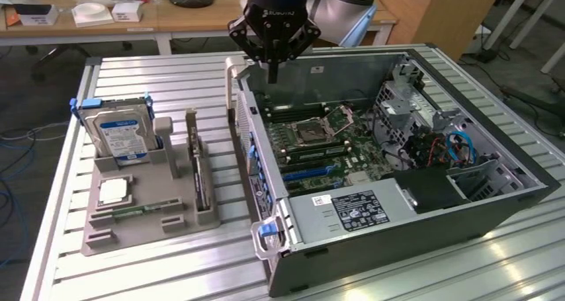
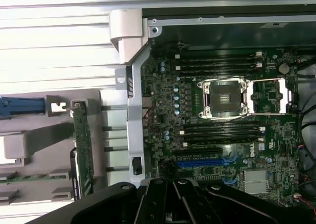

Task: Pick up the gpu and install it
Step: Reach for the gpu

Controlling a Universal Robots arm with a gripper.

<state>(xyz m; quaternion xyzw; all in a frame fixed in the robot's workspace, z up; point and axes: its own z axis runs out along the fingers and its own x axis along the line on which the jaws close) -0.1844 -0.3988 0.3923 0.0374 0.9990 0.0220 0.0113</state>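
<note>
The gpu stands edge-on as a slim dark strip in a slot of the grey holder tray, to the exterior view's left of the open computer case. In the wrist view the gpu reads as a narrow green card beside the case wall. My gripper hangs over the far edge of the case, above the motherboard, well away from the gpu. Its black fingers are shut together with nothing between them. A blue expansion slot lies free on the board.
A silver hard drive with a blue label stands at the tray's far end, with a processor and a green memory stick lying nearer. Cables and drive cages fill the case's right side. A desk stands behind the slatted table.
</note>
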